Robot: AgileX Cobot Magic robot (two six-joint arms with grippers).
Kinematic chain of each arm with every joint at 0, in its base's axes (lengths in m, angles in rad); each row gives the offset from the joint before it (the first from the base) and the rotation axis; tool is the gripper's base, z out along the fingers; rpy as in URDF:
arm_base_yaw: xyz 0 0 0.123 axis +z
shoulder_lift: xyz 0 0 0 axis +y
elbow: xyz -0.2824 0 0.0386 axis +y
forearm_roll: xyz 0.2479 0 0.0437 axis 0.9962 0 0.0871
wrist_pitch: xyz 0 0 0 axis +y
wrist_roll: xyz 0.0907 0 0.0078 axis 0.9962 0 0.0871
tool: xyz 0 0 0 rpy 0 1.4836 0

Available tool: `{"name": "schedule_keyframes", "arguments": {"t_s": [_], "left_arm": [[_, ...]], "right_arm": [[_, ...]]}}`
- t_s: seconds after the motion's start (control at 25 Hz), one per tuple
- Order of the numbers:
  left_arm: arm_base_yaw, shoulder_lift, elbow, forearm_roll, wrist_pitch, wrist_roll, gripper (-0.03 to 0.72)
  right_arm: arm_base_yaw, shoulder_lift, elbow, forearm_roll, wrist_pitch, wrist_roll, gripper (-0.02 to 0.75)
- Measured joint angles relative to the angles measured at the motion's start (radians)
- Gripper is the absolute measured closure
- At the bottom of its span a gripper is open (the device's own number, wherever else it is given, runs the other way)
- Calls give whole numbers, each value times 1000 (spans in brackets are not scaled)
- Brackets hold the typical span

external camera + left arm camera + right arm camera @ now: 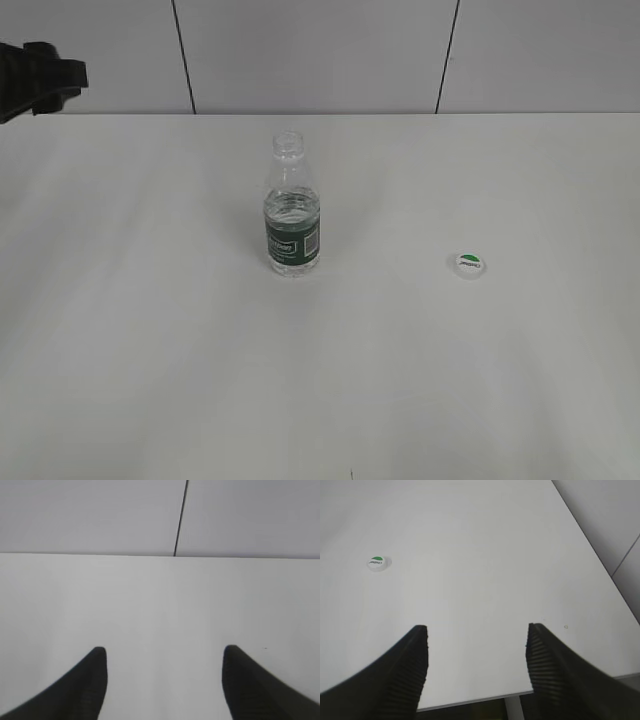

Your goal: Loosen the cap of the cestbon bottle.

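Cap already off, both my claws released and clear of the bottle.

The broad matte white table (150, 380) ran far back to a pale grey panelled wall (320, 50) with dark seams. Mid-table stood the small clear ribbed plastic cestbon bottle (292, 215), green label band facing me, upright with its neck bare. My left gripper (165, 652) hung spread over bare table at the far left; my right gripper (477, 630) was spread too, near the table's right edge, holding nothing. The small round white screw cap (469, 263) with its green mark lay flat, well right of the bottle, so I judged the loosening finished.
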Motion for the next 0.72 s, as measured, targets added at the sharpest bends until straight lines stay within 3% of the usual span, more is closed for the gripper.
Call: {"name": "schedule_keyframes", "arguments": {"t_s": [0.16, 0.56, 0.72], "left_arm": [[-1, -71, 18, -223, 25, 226, 238], [-1, -172, 52, -979, 260, 1039, 238], [-1, -205, 53, -1174, 366, 1203, 238]], "right_arm": [[0, 0, 0, 0, 0, 0, 267], [0, 0, 0, 0, 0, 0, 267], [0, 0, 0, 0, 0, 0, 267]]}}
